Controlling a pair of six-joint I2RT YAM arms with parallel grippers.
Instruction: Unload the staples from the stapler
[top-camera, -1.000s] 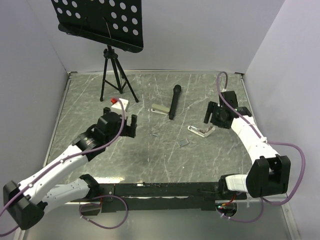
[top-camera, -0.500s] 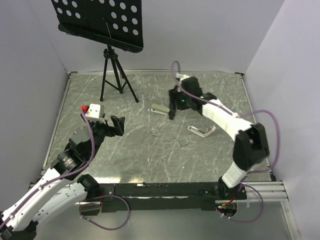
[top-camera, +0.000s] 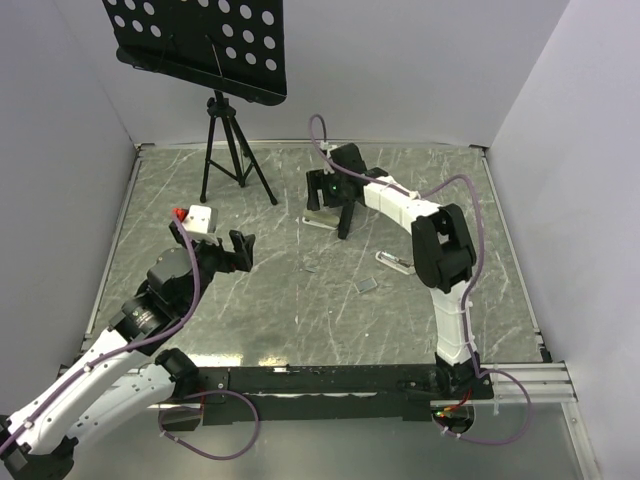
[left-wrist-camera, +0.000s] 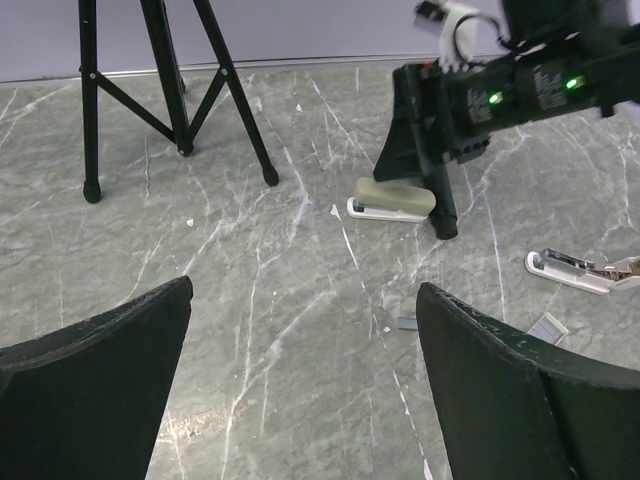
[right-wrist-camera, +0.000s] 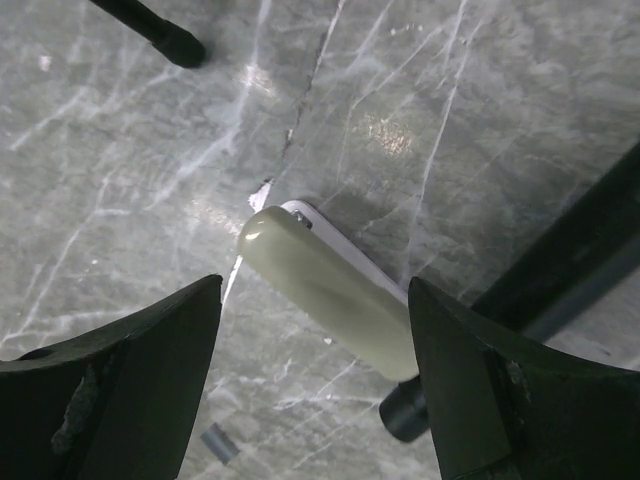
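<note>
The left arm (top-camera: 100, 365) is leaning forward from its base at the near left, with its wrist raised. The left gripper (top-camera: 226, 250) is pointing toward the far middle, its fingers (left-wrist-camera: 95, 370) standing wide apart with nothing between them. The right arm (top-camera: 447, 300) is rising steeply from its base at the near right, bending at the elbow and extending leftward. The right gripper (top-camera: 325, 195) is pointing downward, jaws spread wide and clasping nothing.
</note>
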